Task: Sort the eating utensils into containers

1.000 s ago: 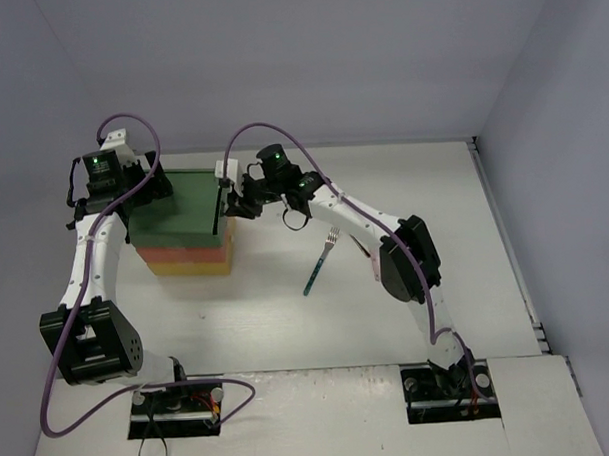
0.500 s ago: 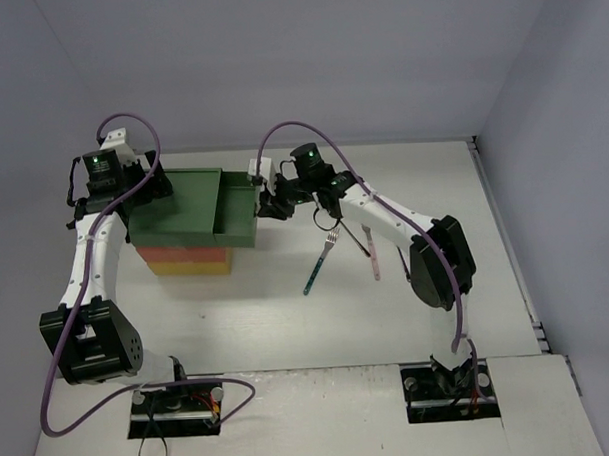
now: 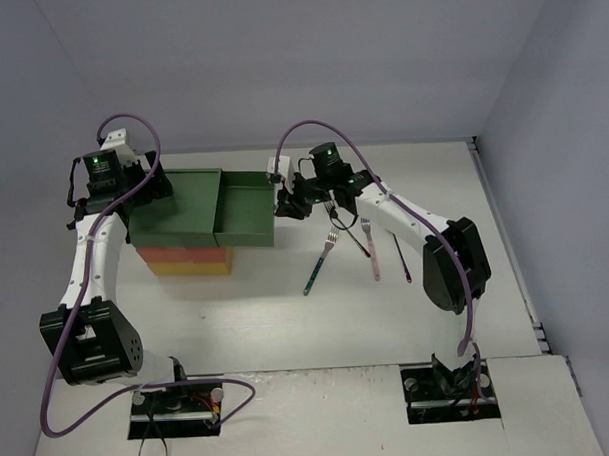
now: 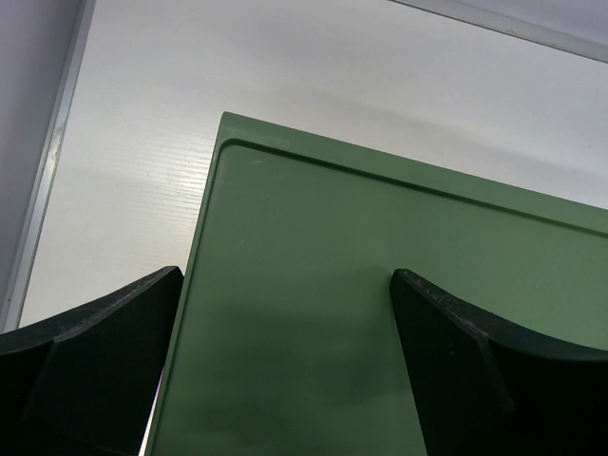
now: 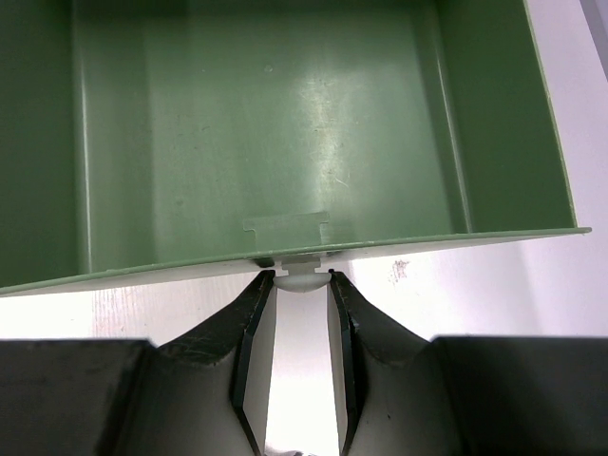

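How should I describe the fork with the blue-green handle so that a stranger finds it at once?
Find the stacked drawer unit at the table's left, its green drawer pulled out to the right. Just beyond that drawer's near right corner lies a fork, tines toward the far wall. It alone has a blue-green handle; its neighbours are a pink utensil and dark ones.
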You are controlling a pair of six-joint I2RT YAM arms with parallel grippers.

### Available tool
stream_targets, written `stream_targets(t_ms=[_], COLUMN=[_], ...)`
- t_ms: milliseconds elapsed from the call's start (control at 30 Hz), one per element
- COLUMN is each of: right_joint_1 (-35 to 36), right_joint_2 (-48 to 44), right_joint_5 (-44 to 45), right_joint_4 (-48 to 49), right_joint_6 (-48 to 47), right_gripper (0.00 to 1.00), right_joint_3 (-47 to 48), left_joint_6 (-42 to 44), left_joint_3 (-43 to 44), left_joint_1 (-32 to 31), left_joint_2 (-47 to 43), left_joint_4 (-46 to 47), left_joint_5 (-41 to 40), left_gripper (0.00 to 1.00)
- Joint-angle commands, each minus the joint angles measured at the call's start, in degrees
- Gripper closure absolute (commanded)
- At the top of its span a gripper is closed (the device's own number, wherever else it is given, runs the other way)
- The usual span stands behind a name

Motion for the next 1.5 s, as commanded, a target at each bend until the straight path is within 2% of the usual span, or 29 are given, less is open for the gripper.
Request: stream_targets(t_ms=[0, 667, 700, 767, 867, 967, 1200, 1367, 1467], right_joint_1=[-0.70, -2.45, -2.45, -2.45, -2.45, -3.23, -4.21, -4.90, -6.27], right_joint_2=[-4.96, -5.85, -5.85, -6.36, -7.77, -9.78, -18.75, -24.48, -25.90], right_joint_5=[-0.90, -1.20, -1.30, -0.90, 1.39, 5.56, 28.35, 48.19, 50.37], right_joint_4=[2.24, 2.24, 2.24, 2.24, 2.24, 2.24, 2.24, 2.24, 2.20], right_joint_6=[-0.34, -0.28, -0.10, 0.31, 1.02, 5.82, 22.81, 35.44, 40.29], right_gripper=[1.00, 1.00, 0.98, 0.87, 0.77, 0.68, 0.48, 0.45, 0.45], right_joint_3=[0.24, -1.14, -1.26, -1.64, -2.77, -3.96, -11.42, -20.98, -25.88], left_joint_6=[1.80, 1.90, 1.85, 1.81, 1.81, 1.64, 2.16, 1.57, 1.03], left_joint_3=[-0.72, -0.71, -0.68, -0.65, -0.57, -0.21, 2.22, 5.81, 5.51], left_joint_1=[-0.05, -0.04, -0.01, -0.05, -0.05, 0.03, -0.06, -0.27, -0.50], left_joint_2=[1.21, 1.04, 1.04, 0.97, 0.87, 0.09, -3.85, -9.07, -14.77], left_joint_4=[-3.62, -3.72, -3.72, -3.72, -3.72, -3.81, -4.64, -7.54, -8.38], left_joint_5=[-2.10, -2.01, -2.01, -1.93, -1.68, -0.88, -1.28, -2.36, -2.94], left_gripper=[0.13, 0.13, 0.13, 0.13, 0.13, 0.13, 0.13, 0.13, 0.13])
